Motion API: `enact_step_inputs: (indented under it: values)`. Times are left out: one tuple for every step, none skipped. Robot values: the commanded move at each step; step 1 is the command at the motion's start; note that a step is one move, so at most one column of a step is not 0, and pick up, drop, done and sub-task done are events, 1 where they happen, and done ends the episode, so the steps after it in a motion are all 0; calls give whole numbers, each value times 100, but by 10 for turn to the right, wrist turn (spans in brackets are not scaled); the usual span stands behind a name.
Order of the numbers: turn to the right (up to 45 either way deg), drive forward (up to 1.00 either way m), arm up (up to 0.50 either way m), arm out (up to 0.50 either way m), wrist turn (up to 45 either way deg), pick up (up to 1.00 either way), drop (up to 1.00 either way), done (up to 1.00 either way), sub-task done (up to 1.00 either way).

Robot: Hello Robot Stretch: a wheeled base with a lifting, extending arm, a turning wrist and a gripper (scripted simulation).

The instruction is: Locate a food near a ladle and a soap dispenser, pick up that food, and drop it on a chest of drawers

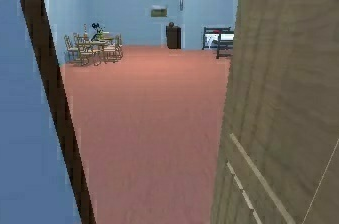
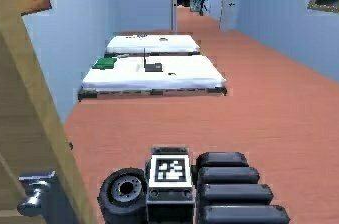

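By a wooden door [image 2: 12, 110], the pincer [image 2: 127, 192] sits low over the red floor [image 2: 277, 120]; whether it holds anything cannot be told.

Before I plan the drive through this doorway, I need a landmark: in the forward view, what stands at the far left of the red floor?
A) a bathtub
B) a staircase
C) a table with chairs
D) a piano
C: a table with chairs around it stands by the far wall.
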Motion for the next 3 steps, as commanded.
enact_step_inputs:
  values:
    - [0,100,0,0,0,0,0,0,0]
    - [-60,0,0,0,0,0,0,0,0]
    - [0,15,0,0,0,0,0,0,0]
